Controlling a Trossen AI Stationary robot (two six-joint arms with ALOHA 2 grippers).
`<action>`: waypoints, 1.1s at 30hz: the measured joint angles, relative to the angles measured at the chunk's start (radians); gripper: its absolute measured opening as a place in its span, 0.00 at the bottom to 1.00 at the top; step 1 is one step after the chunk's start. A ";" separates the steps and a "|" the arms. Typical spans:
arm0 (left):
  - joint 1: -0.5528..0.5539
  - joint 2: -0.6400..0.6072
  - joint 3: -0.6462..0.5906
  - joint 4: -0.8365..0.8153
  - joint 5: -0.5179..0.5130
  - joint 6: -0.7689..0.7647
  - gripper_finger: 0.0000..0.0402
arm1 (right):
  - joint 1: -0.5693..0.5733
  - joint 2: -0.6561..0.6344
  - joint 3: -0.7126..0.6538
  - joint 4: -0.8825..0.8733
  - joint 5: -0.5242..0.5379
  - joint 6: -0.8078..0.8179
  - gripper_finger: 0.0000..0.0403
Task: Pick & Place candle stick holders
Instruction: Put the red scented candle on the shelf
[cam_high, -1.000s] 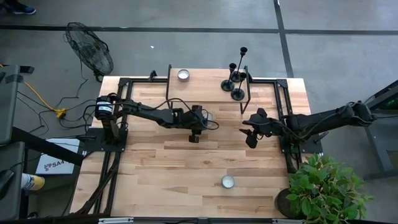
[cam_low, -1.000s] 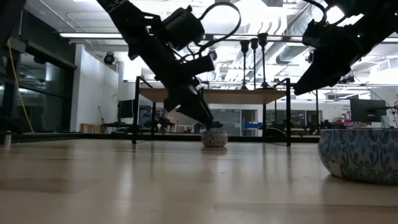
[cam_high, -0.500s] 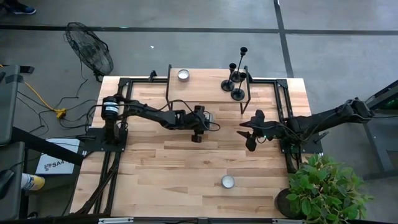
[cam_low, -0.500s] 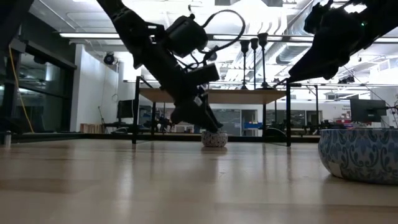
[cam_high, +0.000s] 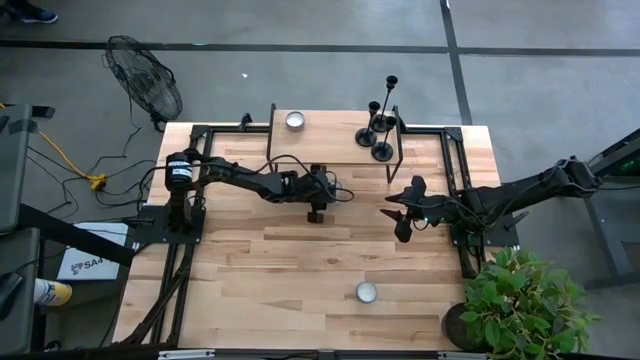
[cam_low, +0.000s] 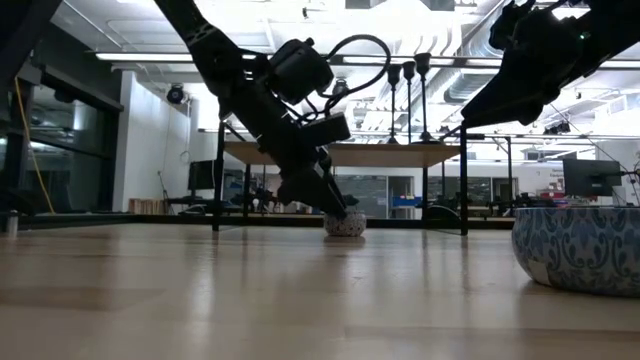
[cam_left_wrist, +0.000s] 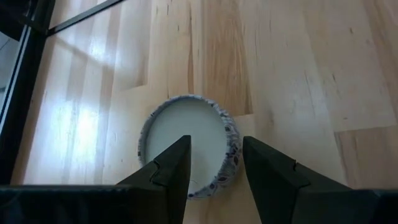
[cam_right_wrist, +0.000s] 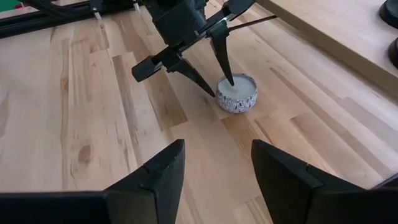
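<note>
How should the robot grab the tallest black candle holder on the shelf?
Probably by the thin stem of the tallest candle holder, from the open front of the raised shelf. It stands upright, two shorter holders crowd its base, and the stem fits between open fingers like the right gripper.

The left gripper (cam_high: 327, 194) now sits further back, its open fingers straddling the small patterned bowl's rim.

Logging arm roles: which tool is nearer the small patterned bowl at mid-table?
Left. The left tool hangs open right over the small patterned bowl, one finger inside its rim; the right tool waits apart, across the table.
</note>
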 joint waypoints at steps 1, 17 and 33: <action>0.000 0.000 0.000 -0.001 0.000 0.000 0.36 | 0.000 0.000 0.000 0.000 0.000 0.000 0.45; -0.002 0.000 0.000 -0.044 -0.003 -0.003 0.36 | 0.000 0.000 0.000 0.000 -0.002 0.001 0.45; -0.003 0.000 0.000 -0.047 -0.005 -0.007 0.35 | 0.000 0.000 0.000 0.000 -0.003 0.008 0.45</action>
